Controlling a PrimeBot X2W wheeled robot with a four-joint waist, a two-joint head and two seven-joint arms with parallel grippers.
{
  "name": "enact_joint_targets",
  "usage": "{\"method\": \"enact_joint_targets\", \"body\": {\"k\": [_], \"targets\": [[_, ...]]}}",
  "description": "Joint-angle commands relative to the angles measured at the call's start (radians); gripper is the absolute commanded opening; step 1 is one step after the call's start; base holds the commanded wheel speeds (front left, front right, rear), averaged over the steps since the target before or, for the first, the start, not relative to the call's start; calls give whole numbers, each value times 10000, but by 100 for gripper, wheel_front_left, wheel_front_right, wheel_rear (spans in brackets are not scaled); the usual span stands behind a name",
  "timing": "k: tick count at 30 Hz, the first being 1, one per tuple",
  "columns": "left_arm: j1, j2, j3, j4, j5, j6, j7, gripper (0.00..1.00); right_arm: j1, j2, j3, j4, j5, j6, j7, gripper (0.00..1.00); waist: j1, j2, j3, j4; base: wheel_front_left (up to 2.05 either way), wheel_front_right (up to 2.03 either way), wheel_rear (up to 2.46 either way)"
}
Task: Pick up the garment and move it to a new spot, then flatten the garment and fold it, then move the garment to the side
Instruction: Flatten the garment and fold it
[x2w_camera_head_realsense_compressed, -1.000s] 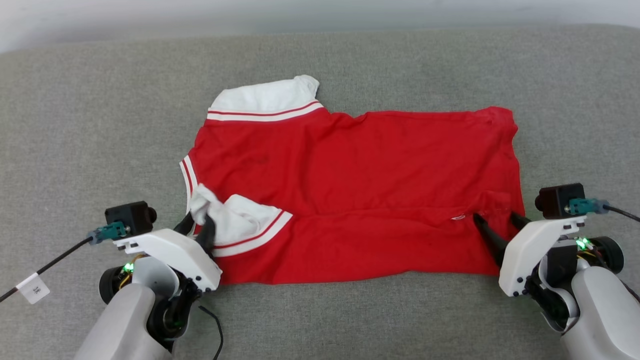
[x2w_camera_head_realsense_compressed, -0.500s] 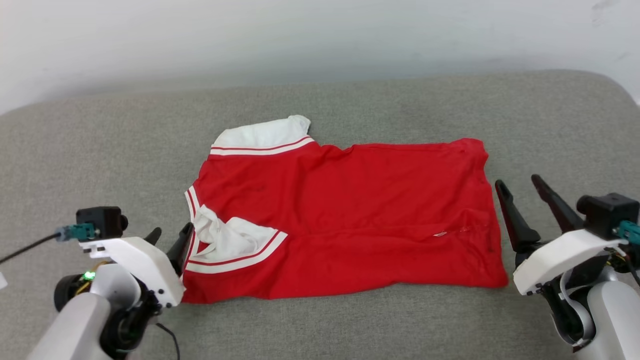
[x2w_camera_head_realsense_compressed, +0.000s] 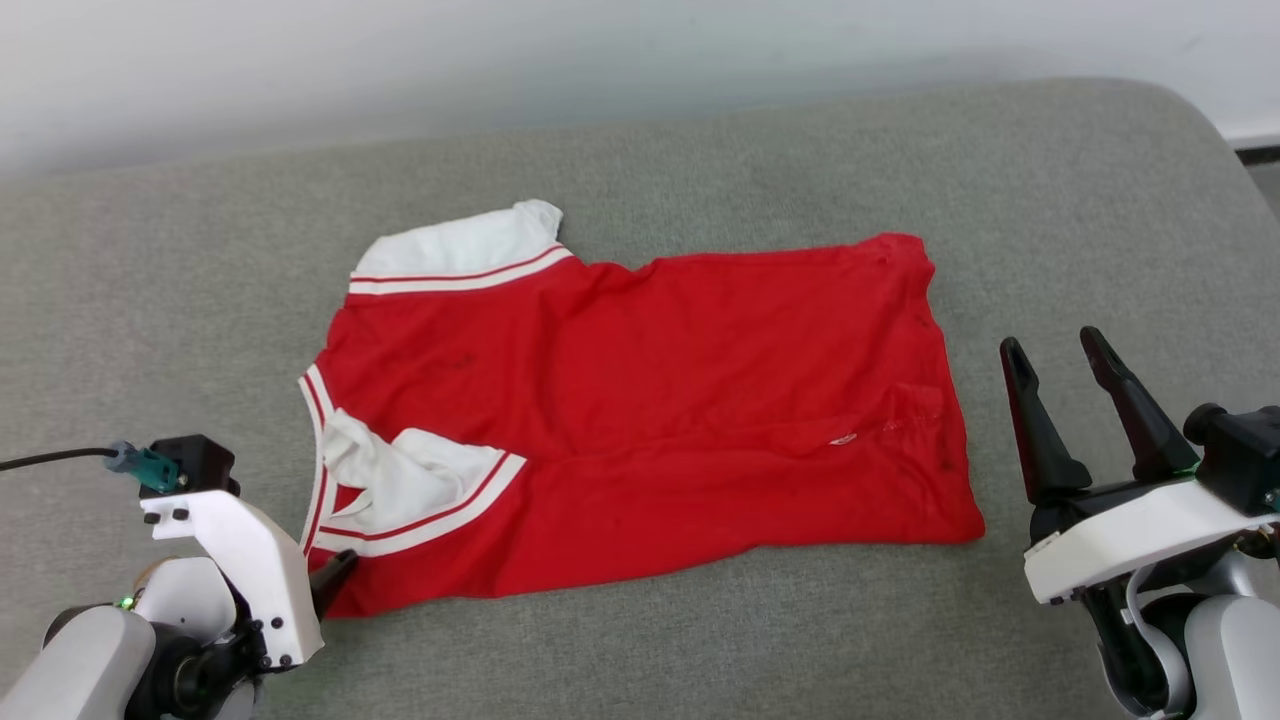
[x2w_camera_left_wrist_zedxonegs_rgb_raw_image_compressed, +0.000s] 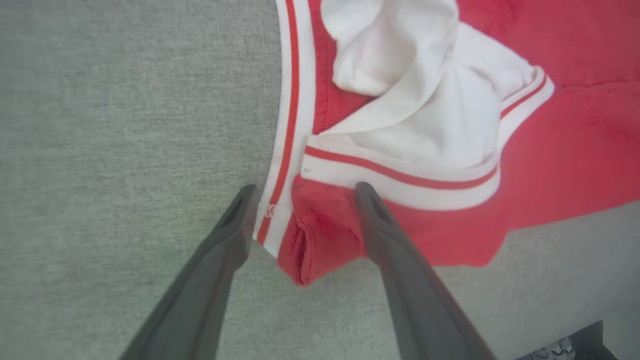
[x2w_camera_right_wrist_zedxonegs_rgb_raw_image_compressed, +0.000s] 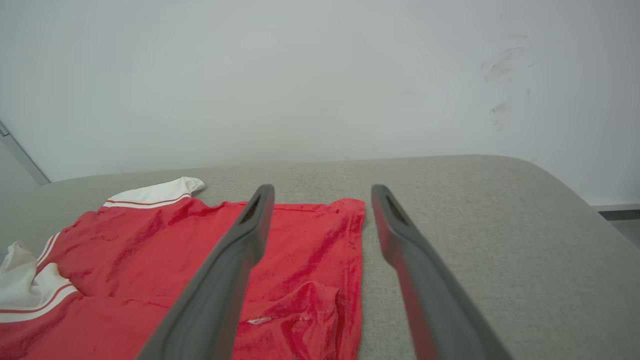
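My left hand (x2w_camera_left_wrist_zedxonegs_rgb_raw_image_compressed: 305, 190): open and holding nothing; its fingers straddle the near left corner of the garment (x2w_camera_head_realsense_compressed: 650, 400), one over bare grey cushion (x2w_camera_head_realsense_compressed: 700, 640) beside the striped trim, the other over red cloth; I cannot tell whether they touch
My right hand (x2w_camera_head_realsense_compressed: 1050, 340): open, empty; just off the garment's right edge, apart from it
Where the garment lies: spread across the middle of the cushion, between my two hands; a crease runs along its near half, and the near white panel (x2w_camera_left_wrist_zedxonegs_rgb_raw_image_compressed: 425, 125) is bunched, not flat
How it will handle: I judge it light, limp and thin; it should sag and slide when lifted, and one layer may pinch without the other
Where to hold: likely the two near corners, by hem and trim
Farther off: a second white panel (x2w_camera_head_realsense_compressed: 460, 250) juts from the far left corner; then bare cushion, then a pale wall (x2w_camera_right_wrist_zedxonegs_rgb_raw_image_compressed: 300, 75)
In the way: nothing that I see
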Motion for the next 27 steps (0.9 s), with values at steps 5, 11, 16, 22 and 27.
{"method": "enact_joint_targets", "body": {"k": [5, 11, 16, 22, 27], "targets": [[115, -34, -363, 238, -267, 43, 787, 100, -54, 170, -109, -96, 9, -7, 19, 100, -1, 0, 687, -333, 0, 0, 0], [165, -597, -558, 519, -575, -98, 893, 0, -166, 199, -389, 79, 222, -7, 257, 100, -1, 0, 850, -319, 0, 0, 0], [-210, -512, -273, 543, -247, -334, 8, 0, -90, -62, -720, 247, 500, -7, 894, 100, -1, 0, 630, -108, 0, 0, 0], [-405, -453, -25, 12, 144, -292, -851, 0, 23, -582, -1041, 925, 1046, -7, 3418, 100, -1, 0, 326, 184, 0, 0, 0], [-355, -415, -47, -824, 330, -127, -1010, 0, -55, -833, -1211, 1342, 1449, -7, 5907, 100, -1, 0, 445, 485, 0, 0, 0]]}}
